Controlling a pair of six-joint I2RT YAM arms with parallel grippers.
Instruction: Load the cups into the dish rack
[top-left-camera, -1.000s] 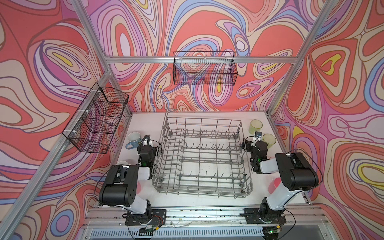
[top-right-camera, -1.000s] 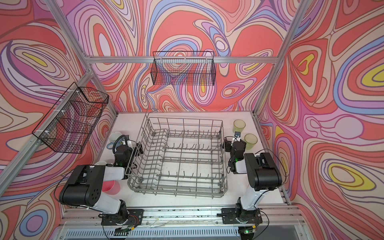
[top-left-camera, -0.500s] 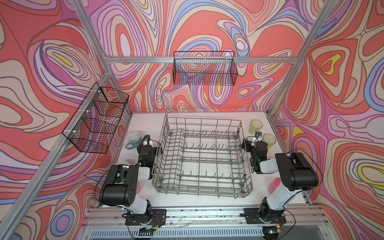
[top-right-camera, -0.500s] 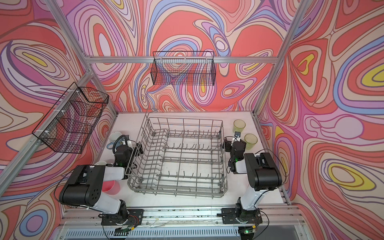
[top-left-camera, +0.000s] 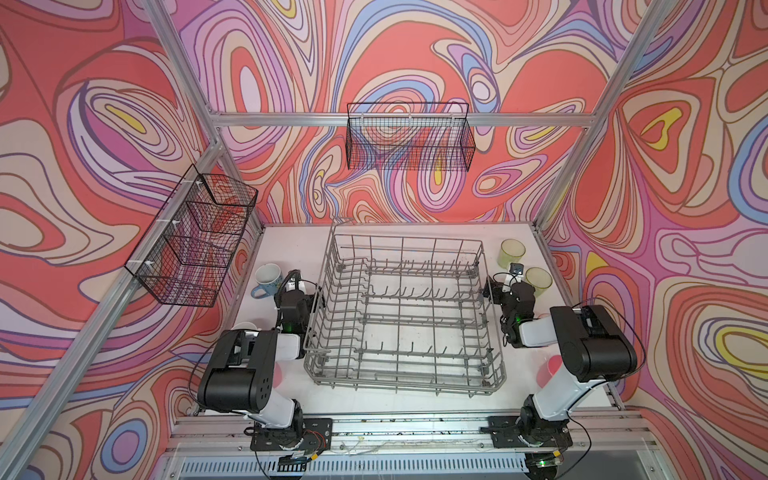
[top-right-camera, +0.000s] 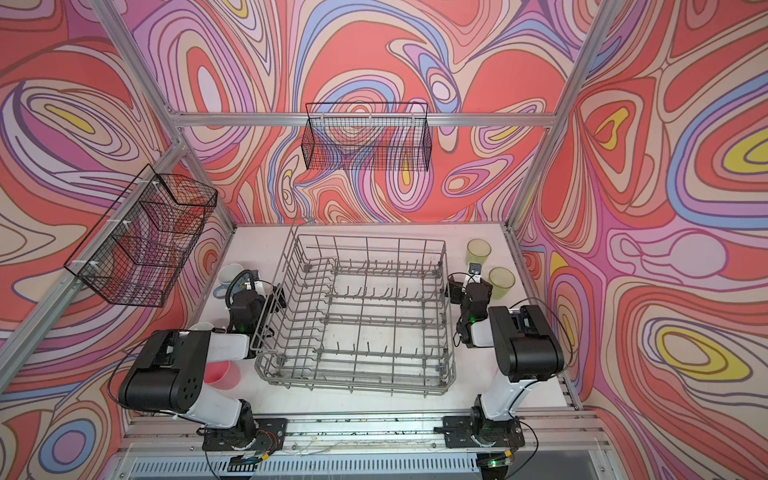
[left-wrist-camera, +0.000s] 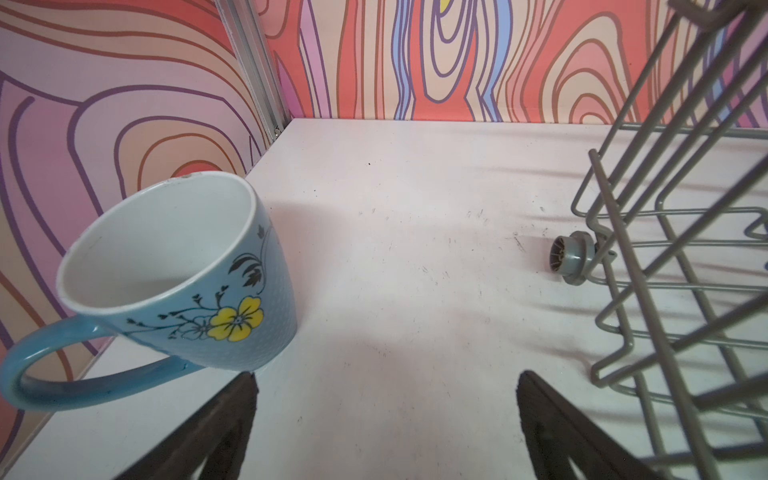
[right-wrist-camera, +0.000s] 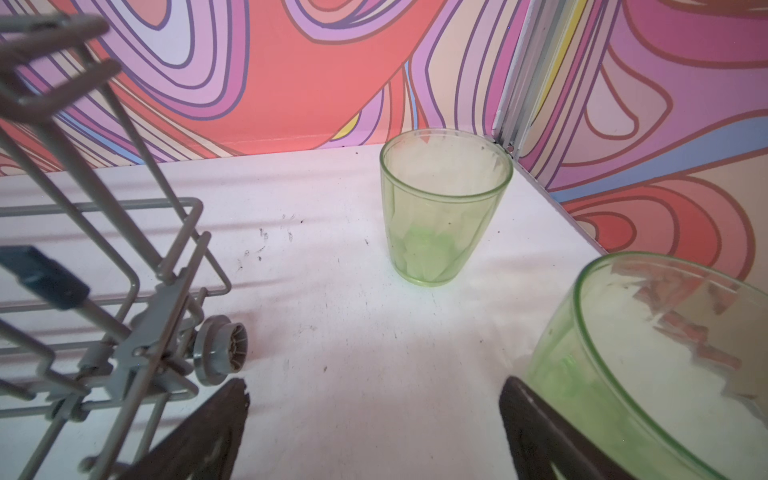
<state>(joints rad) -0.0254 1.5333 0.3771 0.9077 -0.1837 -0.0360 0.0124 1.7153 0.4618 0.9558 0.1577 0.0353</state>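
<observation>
The grey wire dish rack (top-left-camera: 415, 240) stands mid-table with no cup in it. My left gripper (left-wrist-camera: 386, 382) is open beside the rack's left wall (left-wrist-camera: 648, 291), low over bare table. A blue flowered mug (left-wrist-camera: 178, 270) stands just ahead of one fingertip. My right gripper (right-wrist-camera: 374, 386) is open by the rack's right wall (right-wrist-camera: 124, 232). A yellow-green tumbler (right-wrist-camera: 665, 365) sits close against one finger, and a second tumbler (right-wrist-camera: 440, 208) is farther back. In the top left view a pink cup (top-left-camera: 548, 370) (top-right-camera: 222, 374) shows near each arm's base.
Two black mesh baskets hang on the walls, one at the left (top-left-camera: 195, 245) and one at the back (top-left-camera: 409, 143). A pale cup rim (top-left-camera: 245, 326) peeks out behind the left arm. The rack's small wheels (left-wrist-camera: 571, 257) (right-wrist-camera: 220, 349) rest on the white table.
</observation>
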